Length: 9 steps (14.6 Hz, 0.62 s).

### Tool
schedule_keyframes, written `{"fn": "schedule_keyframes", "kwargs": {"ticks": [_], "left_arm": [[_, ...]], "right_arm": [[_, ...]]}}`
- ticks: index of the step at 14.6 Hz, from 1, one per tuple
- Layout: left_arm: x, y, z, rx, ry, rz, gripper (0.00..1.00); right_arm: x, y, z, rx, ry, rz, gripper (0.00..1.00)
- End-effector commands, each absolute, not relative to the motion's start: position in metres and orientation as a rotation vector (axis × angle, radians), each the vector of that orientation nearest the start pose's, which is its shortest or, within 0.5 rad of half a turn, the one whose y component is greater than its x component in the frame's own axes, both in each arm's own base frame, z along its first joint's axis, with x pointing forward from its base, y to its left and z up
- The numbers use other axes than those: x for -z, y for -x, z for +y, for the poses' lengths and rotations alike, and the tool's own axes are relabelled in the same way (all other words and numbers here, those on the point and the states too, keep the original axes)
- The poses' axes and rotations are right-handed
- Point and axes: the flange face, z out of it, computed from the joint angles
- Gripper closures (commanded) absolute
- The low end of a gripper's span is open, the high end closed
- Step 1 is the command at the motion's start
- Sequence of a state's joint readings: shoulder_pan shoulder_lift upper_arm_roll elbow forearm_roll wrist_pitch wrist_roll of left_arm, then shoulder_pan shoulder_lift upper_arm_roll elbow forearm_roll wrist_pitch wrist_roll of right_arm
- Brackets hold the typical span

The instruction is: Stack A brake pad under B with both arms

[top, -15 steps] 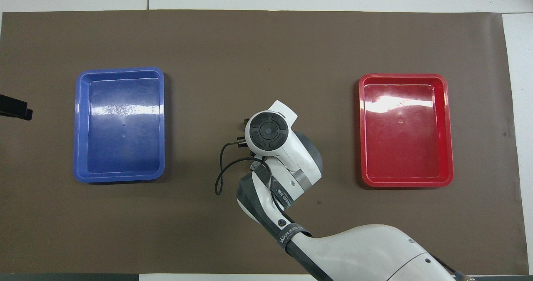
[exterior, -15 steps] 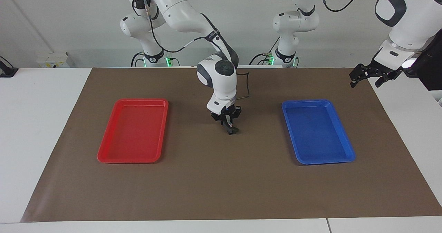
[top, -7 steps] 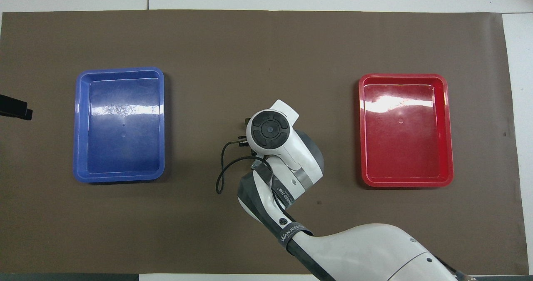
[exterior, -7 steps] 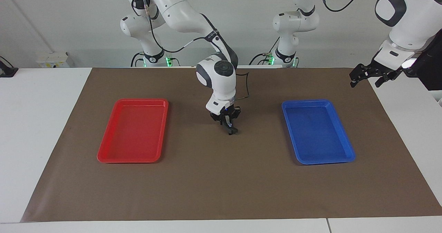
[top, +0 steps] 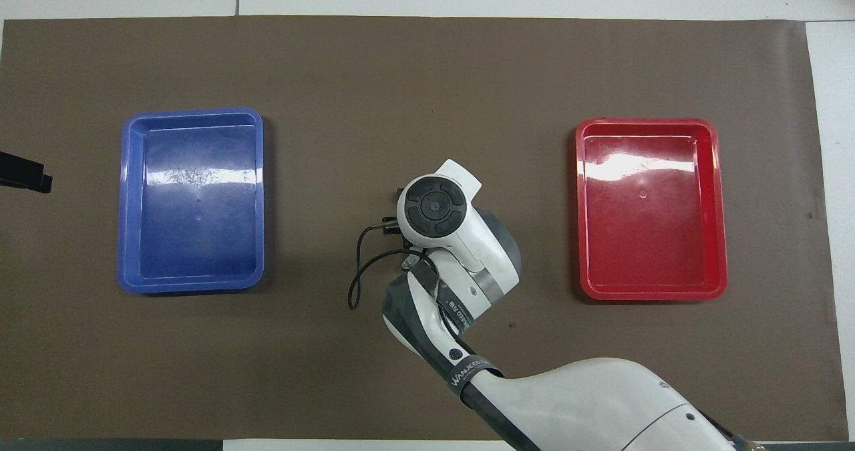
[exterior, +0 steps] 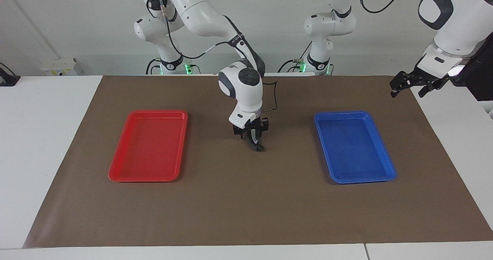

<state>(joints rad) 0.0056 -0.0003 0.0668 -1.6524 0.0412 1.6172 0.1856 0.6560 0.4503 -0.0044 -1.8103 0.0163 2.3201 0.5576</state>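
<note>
My right gripper point(exterior: 254, 140) points down over the middle of the brown mat point(exterior: 246, 206), between the two trays. A small dark piece point(exterior: 258, 148) with a pale streak sits right at its tip, low on the mat. I cannot tell whether it is brake pad A, shoe B, or both stacked. No other pad shows anywhere. In the overhead view the right arm's wrist point(top: 433, 209) hides the gripper and the piece. My left gripper point(exterior: 409, 84) waits raised over the mat's edge at the left arm's end, open and empty; it also shows in the overhead view point(top: 25, 174).
A red tray point(exterior: 115, 173) lies on the mat toward the right arm's end and a blue tray point(exterior: 389, 171) toward the left arm's end; nothing lies in either. A black cable point(top: 354, 270) loops off the right wrist.
The right wrist has shifted slightly toward the right arm's end and a touch upward. The dark piece at its tip stays in about the same place. The left arm has not moved.
</note>
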Motion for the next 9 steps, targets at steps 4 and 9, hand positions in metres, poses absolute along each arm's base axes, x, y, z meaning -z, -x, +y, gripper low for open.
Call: {"fn": "schedule_keyframes", "kwargs": {"ticks": [4, 9], "left_arm": [[-0.595, -0.548, 0.047, -0.057, 3.091, 0.18, 0.01], [-0.595, -0.548, 0.047, -0.057, 3.091, 0.18, 0.01]], "right_arm": [[-0.361, -0.533, 0.359, 0.107, 3.087, -0.011, 0.0], [-0.451, -0.573, 0.235, 0.174, 3.075, 0.204, 0.0]]}}
